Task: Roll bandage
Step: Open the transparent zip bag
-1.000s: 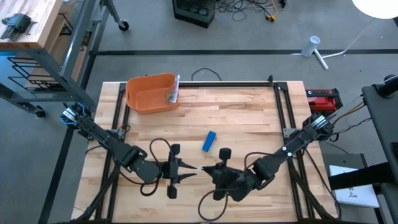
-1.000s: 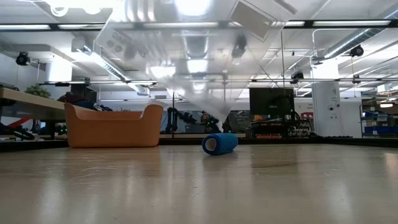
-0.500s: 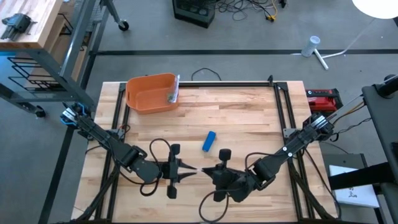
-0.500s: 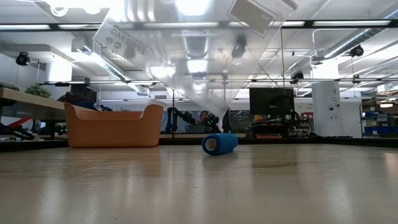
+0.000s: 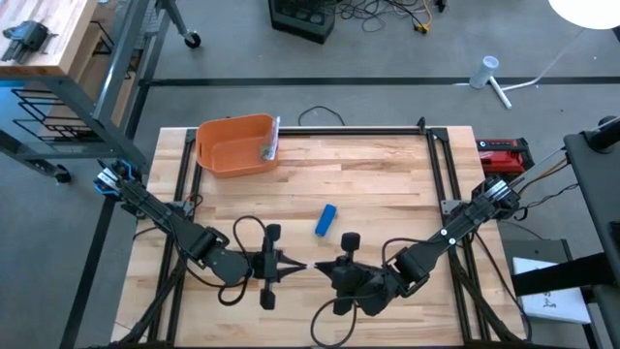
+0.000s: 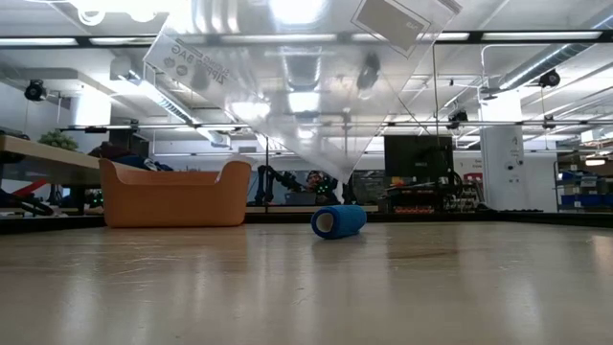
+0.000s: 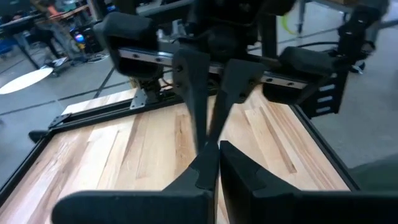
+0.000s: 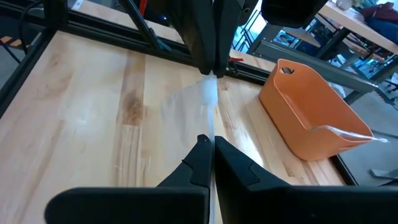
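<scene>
Low view: blue bandage [image 6: 337, 220] rolled, lying sideways.

A light wooden plank surface [image 5: 378, 184] is seen, framed by black rails along its edges. 2 things are found resting directly on it. An orange bin [image 5: 235, 146] is set at the far left corner, with a small item held inside against its right wall. A blue bandage roll [image 5: 326, 220] is laid on its side near the middle, well apart from the bin, its open end shown in the low view.
</scene>
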